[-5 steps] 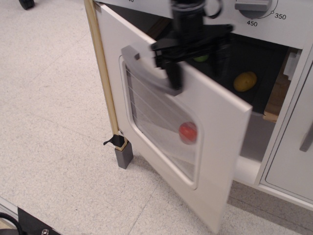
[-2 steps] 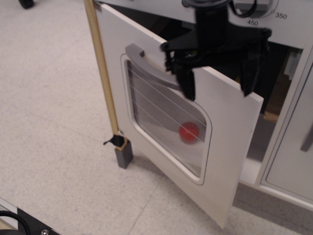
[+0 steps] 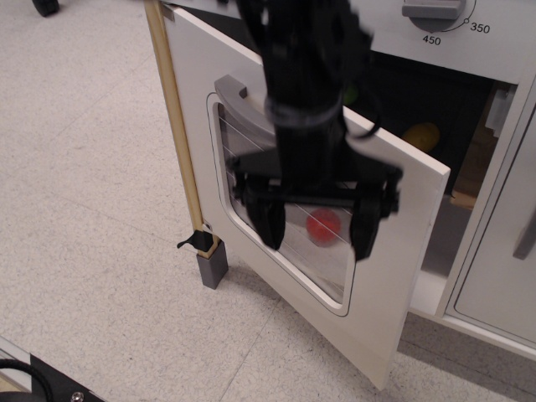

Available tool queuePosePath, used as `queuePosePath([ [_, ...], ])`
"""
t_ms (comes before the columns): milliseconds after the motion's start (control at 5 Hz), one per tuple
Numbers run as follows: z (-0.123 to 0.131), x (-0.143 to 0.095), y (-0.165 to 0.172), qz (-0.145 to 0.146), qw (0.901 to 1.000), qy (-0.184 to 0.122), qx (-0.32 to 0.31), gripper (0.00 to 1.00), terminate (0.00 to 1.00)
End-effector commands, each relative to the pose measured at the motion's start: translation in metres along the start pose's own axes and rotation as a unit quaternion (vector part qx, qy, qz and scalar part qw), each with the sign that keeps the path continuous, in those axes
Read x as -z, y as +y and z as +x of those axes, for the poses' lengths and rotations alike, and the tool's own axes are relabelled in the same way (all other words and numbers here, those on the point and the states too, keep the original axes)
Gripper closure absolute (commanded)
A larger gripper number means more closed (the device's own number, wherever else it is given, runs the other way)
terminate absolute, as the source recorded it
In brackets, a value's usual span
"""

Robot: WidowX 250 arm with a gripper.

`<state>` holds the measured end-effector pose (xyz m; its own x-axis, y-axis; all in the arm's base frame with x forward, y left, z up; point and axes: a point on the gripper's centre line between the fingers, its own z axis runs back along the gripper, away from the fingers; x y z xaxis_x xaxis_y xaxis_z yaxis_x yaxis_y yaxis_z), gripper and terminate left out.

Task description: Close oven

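Note:
The white toy oven's door (image 3: 394,276) stands partly open, hinged at the left and swung out toward me. Its rounded clear window (image 3: 310,260) is crossed by thin lines, and a red ball (image 3: 324,226) shows through it. The grey curved handle (image 3: 239,94) is partly hidden by my arm. My black gripper (image 3: 316,230) hangs in front of the window, outside the door, open and empty, its two fingers (image 3: 270,222) spread wide. A yellow object (image 3: 421,134) lies inside the dark oven cavity.
A temperature dial (image 3: 435,10) sits on the panel above. A plain white cabinet door (image 3: 502,268) with a grey bar handle is at the right. A wooden post (image 3: 176,126) with a grey foot (image 3: 213,270) stands at the oven's left. Speckled floor lies at the left.
My gripper has moved from the door's top edge near the handle toward me, in front of the window. The door swung slightly more closed between the earliest frame and now.

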<state>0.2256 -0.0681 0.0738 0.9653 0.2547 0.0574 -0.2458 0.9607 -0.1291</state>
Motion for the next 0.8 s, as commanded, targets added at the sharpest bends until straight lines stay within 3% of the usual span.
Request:
queuePosePath([
  [0, 0.022, 0.035, -0.003, -0.019, 0.9985, -0.039, 0.035, 0.00, 0.00],
  [400, 0.058, 0.043, -0.022, -0.036, 0.9967, -0.072, 0.008, 0.00, 0.00],
  [600, 0.080, 0.047, -0.030, -0.025, 0.9945, -0.102, 0.008, 0.00, 0.00],
])
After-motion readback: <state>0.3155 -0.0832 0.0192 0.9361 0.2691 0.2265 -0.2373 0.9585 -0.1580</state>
